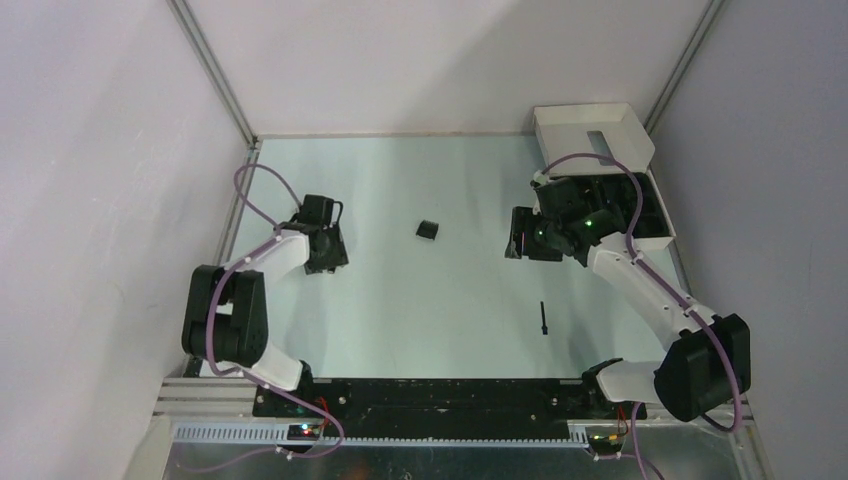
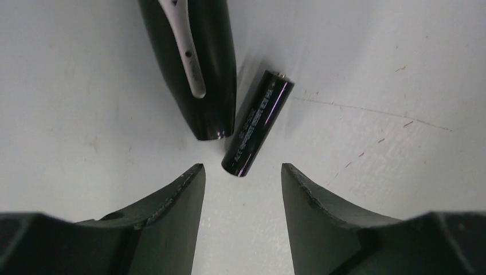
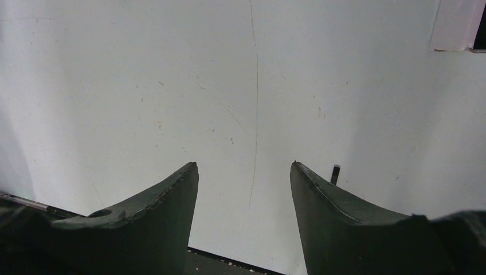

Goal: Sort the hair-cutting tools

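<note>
Left gripper [image 2: 241,167] spread wide, holding nothing.
Hair clipper [image 2: 195,69] lies upper centre, just ahead of the fingertips; black cylinder [image 2: 258,123] beside it ends between them. Right gripper [image 3: 243,164] likewise spread, empty.

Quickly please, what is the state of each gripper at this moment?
Left gripper: open, holding nothing; a black battery lies at its fingertips, ungripped.
Right gripper: open, holding nothing.
</note>
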Motion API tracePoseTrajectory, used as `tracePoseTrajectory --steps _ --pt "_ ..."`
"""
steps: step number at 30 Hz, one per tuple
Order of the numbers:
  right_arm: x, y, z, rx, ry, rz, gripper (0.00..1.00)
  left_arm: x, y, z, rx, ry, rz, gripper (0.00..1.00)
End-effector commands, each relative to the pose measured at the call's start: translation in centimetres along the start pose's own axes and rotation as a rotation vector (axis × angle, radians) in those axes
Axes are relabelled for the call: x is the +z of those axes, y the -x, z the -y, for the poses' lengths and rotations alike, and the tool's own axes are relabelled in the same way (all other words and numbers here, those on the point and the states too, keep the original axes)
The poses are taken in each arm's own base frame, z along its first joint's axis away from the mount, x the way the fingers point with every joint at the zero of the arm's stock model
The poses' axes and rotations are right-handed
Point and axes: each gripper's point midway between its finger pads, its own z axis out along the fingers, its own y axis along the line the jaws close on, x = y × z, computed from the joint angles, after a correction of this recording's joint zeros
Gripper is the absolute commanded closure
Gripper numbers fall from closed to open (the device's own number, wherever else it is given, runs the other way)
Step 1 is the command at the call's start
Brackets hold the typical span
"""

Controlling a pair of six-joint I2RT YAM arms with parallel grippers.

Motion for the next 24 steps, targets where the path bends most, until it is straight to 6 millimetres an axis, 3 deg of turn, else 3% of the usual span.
tracePoseTrajectory --steps 1,6,11,17,21,24 --pt "-0.7 0.7 -0.6 0.015 0.028 0.053 0.35 0.5 2.5 0.9 0.036 -0.035 0.035 0.42" --pt "-0.5 0.7 -0.5 0.024 0.025 0.059 0.35 1.4 2.4 1.0 0.064 -0.031 -0.005 0.42" --pt "-0.6 1.1 -0.6 0.031 0.025 0.075 0.35 1.7 1.5 1.2 0.077 -0.043 -0.048 0.5" --pt "-0.3 1.2 -1.1 0.027 0.053 0.075 0.36 1.4 0.2 1.7 0.099 -0.078 -0.116 0.71" --pt "-0.2 1.7 -1.9 0.021 0.093 0.089 0.36 0.9 -0.9 2.3 0.103 -0.131 -0.161 0.95" --pt "0.0 1.7 -2.6 0.022 0.128 0.08 0.36 0.2 -1.4 3.1 0.096 -0.182 -0.163 1.0"
